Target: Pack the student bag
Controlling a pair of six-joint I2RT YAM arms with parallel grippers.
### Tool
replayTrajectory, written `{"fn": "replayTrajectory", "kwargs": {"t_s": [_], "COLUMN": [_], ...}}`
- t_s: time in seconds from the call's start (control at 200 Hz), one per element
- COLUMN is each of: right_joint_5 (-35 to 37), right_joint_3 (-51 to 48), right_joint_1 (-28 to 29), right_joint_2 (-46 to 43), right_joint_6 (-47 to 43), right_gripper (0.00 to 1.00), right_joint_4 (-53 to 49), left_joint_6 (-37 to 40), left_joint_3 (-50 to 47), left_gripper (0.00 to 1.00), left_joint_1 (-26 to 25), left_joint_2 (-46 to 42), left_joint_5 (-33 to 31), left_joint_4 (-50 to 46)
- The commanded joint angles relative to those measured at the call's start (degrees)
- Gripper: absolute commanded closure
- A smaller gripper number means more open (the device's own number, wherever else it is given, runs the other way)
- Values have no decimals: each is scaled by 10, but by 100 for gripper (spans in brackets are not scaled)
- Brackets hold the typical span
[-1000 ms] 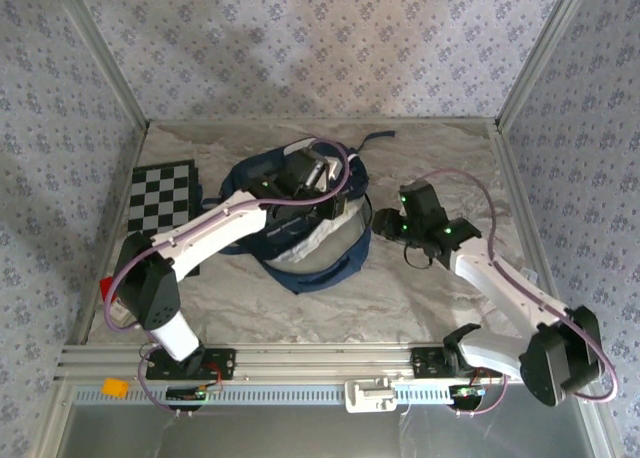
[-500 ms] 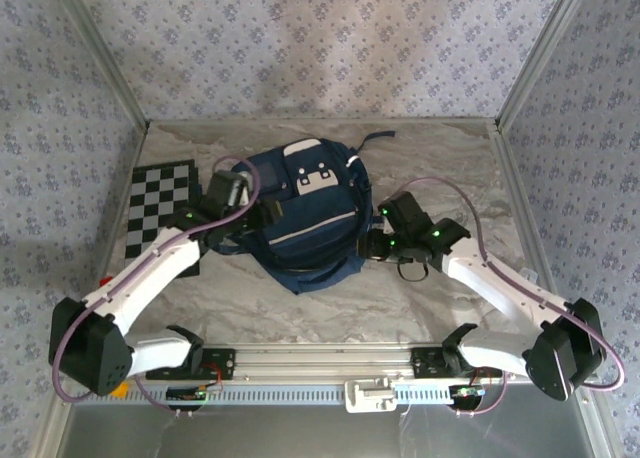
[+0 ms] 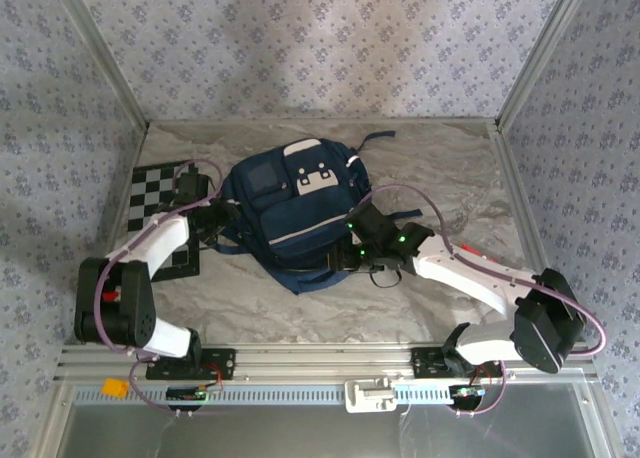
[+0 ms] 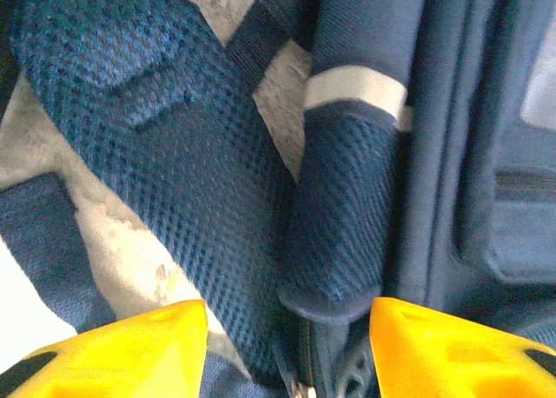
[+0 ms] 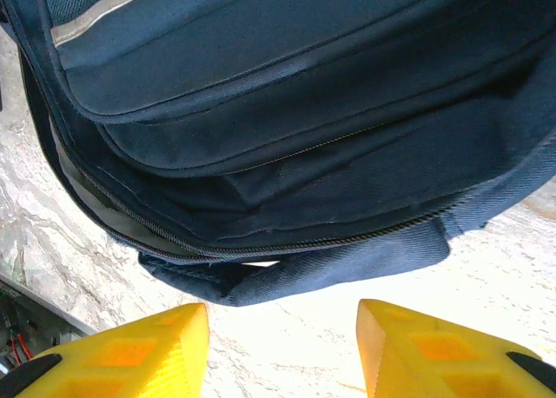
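- The student bag point(image 3: 295, 203) lies flat, front face up, in the middle of the table point(image 3: 440, 158), nearer the far edge than the near one. Its white-flapped pocket point(image 3: 318, 170) points toward the far edge.
- The left gripper point(image 4: 287, 304) sits at the bag's left flank, beside the chequered board point(image 3: 160, 208) near the left edge. Its jaws stand apart. A padded strap point(image 4: 174, 155) and the bag's side lie ahead of them, and nothing is pinched.
- The right gripper point(image 5: 282, 305) sits at the bag's near-right edge. Its jaws are parted over bare table and hold nothing.
- Risk: closing the left jaws here would likely catch only the loose strap. A pull would then drag the strap, or slide the whole bag, rather than control the body.
- Risk: the right jaws could nip the limp fabric fold point(image 5: 304, 272) under the bag and bunch the cloth against the zip point(image 5: 382, 227).
- Risk: cables loop close over both arms, and a sweep across the bag could snag a strap.
- Materials: the shell is smooth navy woven cloth, soft and creased.
- Materials: the strap is open mesh over padding, rounded and springy-looking, with a flat white band point(image 4: 356, 87) across the side.
- Materials: the table has a pale, marbled, slightly wrinkled covering, which I judge gives little grip.
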Motion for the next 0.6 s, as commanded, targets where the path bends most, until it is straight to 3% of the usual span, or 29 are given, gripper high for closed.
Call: {"fn": "replayTrajectory", "kwargs": {"t_s": [0.0, 0.22, 0.36, 0.53, 0.595], "right_joint_5": [6, -6, 0, 9, 22], "right_joint_3": [21, 19, 21, 33, 46], "right_joint_1": [8, 25, 17, -37, -60], "right_joint_2": [14, 43, 78, 115, 133], "right_joint_6": [13, 32, 17, -22, -45], "right_gripper": [51, 51, 51, 51, 51], "right_joint_4": [5, 41, 45, 56, 59], "left_joint_6": [0, 7, 3, -6, -18], "left_joint_3": [35, 54, 54, 26, 7], "left_gripper": [50, 58, 84, 99, 100], "left_joint_1": [3, 2, 2, 1, -5], "left_joint_2": [35, 112, 129, 99, 77], "left_joint_5": [31, 82, 97, 111, 109], "left_joint_4": [56, 127, 135, 132, 134]}}
